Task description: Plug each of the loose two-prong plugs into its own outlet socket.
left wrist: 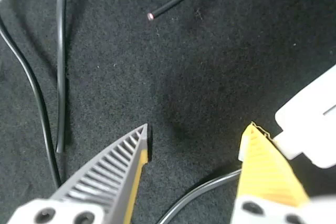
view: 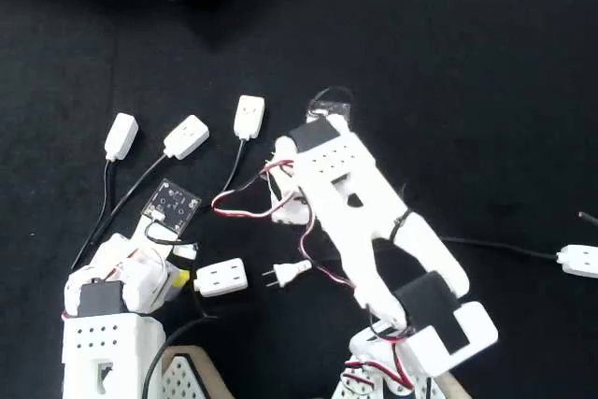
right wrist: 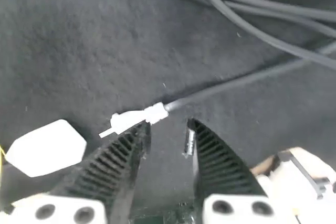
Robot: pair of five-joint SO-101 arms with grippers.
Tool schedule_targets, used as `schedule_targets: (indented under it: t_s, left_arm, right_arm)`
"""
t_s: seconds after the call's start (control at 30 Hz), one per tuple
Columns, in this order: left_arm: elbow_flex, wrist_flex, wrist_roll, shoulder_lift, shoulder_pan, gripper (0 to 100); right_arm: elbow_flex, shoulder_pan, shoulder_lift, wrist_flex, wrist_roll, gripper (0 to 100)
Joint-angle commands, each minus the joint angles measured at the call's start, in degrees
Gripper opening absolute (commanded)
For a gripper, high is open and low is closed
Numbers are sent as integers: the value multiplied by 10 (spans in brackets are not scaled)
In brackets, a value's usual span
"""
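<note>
The loose plug (view: 288, 274) lies on the black table (view: 467, 91) just below the centre of the high view. Its prongs point left toward a white socket (view: 221, 277) near it. In the right wrist view the right tool (right wrist: 167, 124) hangs open just by that plug, one black fingertip close to the plug's body, and it grips nothing. The left tool (left wrist: 197, 135), at the lower left of the high view, is likewise open and empty. Its yellow finger sits just beside the socket's end, though I cannot tell whether they touch. The plug looks small, light and rigid, with thin prongs that could bend. Its black cable (right wrist: 236, 85) seems springy enough to swing it round. I judge the best hold is across the plastic body behind the prongs, never on the prongs or the cable. The socket looks light too and would likely slide on the cloth unless braced. Three more sockets (view: 186, 137) sit at the upper left, and a far socket (view: 579, 261) is cut off at the right edge. The right arm (view: 364, 203) hides the table beneath it, so any other loose plugs cannot be counted. The crossing leads make it hard to tell which cable belongs to which socket.
</note>
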Motion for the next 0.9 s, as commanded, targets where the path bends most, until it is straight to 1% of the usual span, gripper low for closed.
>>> schedule_targets:
  t_s: [0.0, 0.2, 0.33, 0.47, 0.6, 0.8, 0.87]
  left_arm:
    - [-2, -10, 4, -4, -5, 278]
    - [-1, -11, 4, -4, -6, 278]
    - [-1, -11, 3, -4, -6, 278]
    - [0, -12, 2, -4, -6, 278]
    - [8, -32, 2, -4, -6, 278]
    - [9, -31, 2, -4, -6, 278]
    - [9, -31, 2, -4, -6, 278]
  right_arm:
    - [-17, 0, 15, 19, 2, 126]
    - [38, -2, 115, -73, -1, 124]
    - [29, -2, 167, -113, -1, 123]
    - [15, -3, 189, -114, -1, 113]
    - [17, -2, 196, -117, -1, 10]
    - [19, 1, 193, -113, 0, 12]
    - [12, 2, 190, -93, 4, 12]
